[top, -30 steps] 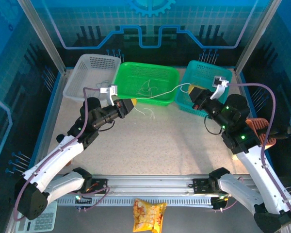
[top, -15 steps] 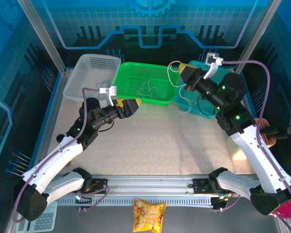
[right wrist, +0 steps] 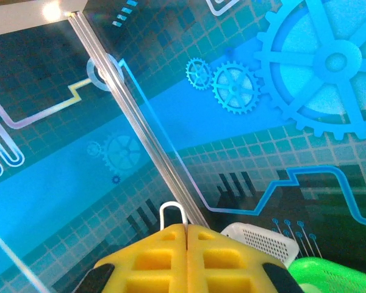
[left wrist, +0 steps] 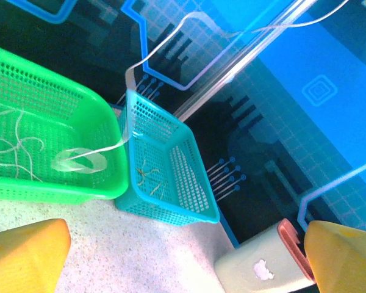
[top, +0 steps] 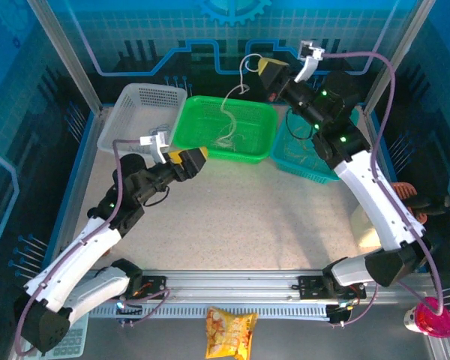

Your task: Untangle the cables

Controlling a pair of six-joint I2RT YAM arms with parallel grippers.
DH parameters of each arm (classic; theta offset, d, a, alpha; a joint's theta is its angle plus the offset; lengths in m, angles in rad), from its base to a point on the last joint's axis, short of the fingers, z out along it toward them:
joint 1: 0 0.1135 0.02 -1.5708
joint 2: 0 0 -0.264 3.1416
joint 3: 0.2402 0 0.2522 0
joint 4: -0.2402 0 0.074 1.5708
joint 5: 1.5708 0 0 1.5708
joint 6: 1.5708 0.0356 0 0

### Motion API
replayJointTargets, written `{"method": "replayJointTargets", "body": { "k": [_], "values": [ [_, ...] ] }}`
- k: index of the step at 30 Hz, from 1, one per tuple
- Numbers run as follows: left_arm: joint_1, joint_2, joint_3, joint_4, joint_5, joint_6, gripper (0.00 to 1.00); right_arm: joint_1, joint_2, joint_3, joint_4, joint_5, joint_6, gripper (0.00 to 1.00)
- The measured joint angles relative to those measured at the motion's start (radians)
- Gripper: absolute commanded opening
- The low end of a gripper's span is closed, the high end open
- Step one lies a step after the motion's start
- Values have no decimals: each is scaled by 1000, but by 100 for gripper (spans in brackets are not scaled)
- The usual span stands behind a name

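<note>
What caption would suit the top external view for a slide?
Right pincer, shut on a white cable, holds it up over the green basket; left pincer open near the basket's front.

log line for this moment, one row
left gripper: open, by green basket front | right gripper: shut on white cable, high over basket | cable: hangs down into basket
</note>
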Motion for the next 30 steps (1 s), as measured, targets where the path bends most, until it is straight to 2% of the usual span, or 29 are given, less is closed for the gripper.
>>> {"method": "replayJointTargets", "body": {
  "k": [9, 18, 23, 30],
  "values": [
    [36, -49, 47, -36, -32, 17, 99, -2, 224, 97, 147, -8, 28, 0],
    [56, -55, 49, -58, -31, 18, 99, -20, 361, 178, 165, -12, 57, 0],
    [61, -55, 49, -58, -31, 15, 99, -23, 376, 167, 165, -16, 57, 0],
    [63, -55, 49, -58, -23, 14, 99, -23, 413, 50, 168, -27, 55, 0]
  ]
}}
